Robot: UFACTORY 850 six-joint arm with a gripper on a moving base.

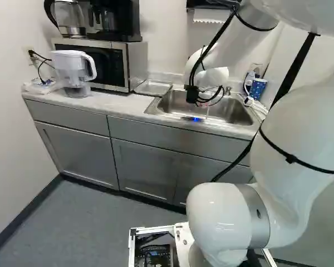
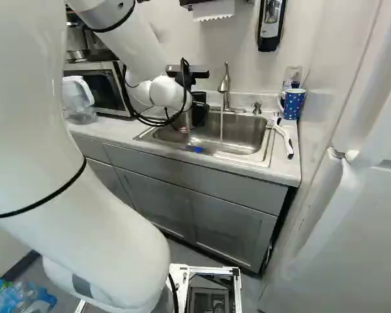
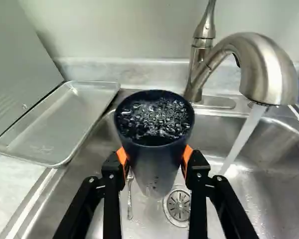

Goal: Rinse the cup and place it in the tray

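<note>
In the left base view my gripper (image 1: 193, 95) hangs over the sink (image 1: 236, 111). The wrist view shows the gripper (image 3: 154, 162) shut on a dark blue cup (image 3: 157, 167), an orange pad against each side. The cup is upright, its mouth showing liquid with bubbles or droplets. Water (image 3: 244, 134) runs from the faucet (image 3: 269, 64) into the basin beside the cup, missing it. The metal tray (image 3: 60, 122) lies across the counter and the sink's rim, on the side away from the faucet; nothing lies in it.
A drain (image 3: 178, 205) and a thin metal utensil (image 3: 130, 199) lie below the cup. A microwave (image 1: 108, 64) and a pitcher (image 1: 75, 72) stand left of the sink. A dotted blue mug (image 2: 292, 103) and a white-handled brush (image 2: 283, 138) are on its right.
</note>
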